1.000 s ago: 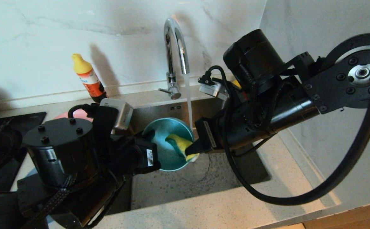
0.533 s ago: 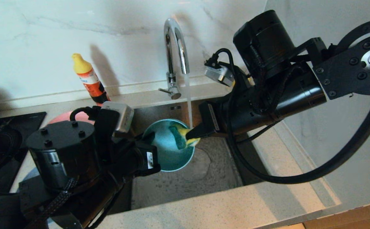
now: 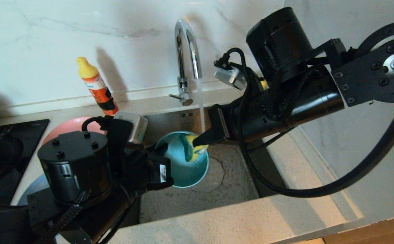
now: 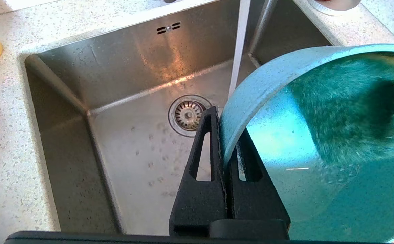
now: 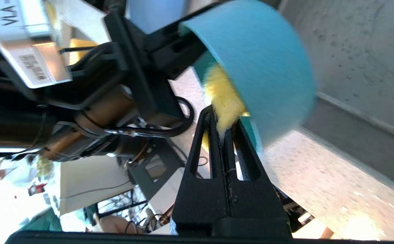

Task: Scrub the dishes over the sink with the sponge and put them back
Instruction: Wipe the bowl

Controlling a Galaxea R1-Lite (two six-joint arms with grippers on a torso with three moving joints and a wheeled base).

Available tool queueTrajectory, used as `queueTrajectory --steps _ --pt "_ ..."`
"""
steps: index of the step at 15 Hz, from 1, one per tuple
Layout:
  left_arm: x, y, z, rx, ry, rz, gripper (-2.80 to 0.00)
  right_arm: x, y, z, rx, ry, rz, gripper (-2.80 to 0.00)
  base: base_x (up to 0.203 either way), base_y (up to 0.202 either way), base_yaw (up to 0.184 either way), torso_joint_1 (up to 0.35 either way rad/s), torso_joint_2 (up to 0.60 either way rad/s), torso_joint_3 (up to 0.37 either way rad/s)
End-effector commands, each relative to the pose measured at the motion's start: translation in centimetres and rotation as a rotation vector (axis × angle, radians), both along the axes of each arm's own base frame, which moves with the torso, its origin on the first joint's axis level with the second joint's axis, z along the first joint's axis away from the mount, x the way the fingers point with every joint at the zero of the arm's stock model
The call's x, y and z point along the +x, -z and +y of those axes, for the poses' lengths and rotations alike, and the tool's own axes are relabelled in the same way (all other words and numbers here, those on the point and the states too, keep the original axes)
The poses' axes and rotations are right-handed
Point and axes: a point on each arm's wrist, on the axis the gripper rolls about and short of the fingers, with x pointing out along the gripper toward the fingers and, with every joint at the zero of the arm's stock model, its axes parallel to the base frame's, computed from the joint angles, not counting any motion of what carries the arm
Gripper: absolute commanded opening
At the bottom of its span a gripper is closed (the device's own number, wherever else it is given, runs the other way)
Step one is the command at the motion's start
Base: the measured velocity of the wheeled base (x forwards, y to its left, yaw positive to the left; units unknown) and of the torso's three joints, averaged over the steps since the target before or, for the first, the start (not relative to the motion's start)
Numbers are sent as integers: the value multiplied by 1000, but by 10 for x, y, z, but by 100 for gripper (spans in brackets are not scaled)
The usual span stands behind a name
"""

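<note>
Bowl [image 3: 183, 169] is tilted over the sink [image 3: 217, 189], rim pinched by the left gripper [image 4: 221, 122]. Right gripper [image 5: 221, 117] is clamped on the sponge [image 3: 192, 149], which is pressed inside the bowl. Water from the tap [image 3: 185, 44] falls just beside the bowl's rim. Pink plate [image 3: 68, 127] lies on the counter [image 3: 234, 223] left of the sink.

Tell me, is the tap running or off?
Running: a thin stream of water falls from the chrome tap into the sink, just beside the teal bowl.
</note>
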Motion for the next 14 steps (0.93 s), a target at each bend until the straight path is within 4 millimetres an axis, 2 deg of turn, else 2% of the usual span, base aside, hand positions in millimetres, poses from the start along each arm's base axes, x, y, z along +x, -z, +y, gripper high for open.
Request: queueTrajectory --steps 1,6,10,14 --pt "-1 -1 1 -6 -5 -7 -280 -2 8 12 -10 -36 22 -280 0 0 0 0 0 0" --pt "-3 -3 3 -11 -4 -10 -280 1 19 20 -30 -42 43 -280 0 0 0 0 0 0" --pt "-4 -5 4 -19 -4 -16 -280 5 10 -2 -38 8 50 -280 0 0 0 0 0 0" --pt "-4 -3 3 -18 -4 -11 -280 -2 7 -14 -79 15 86 -280 0 0 0 0 0 0"
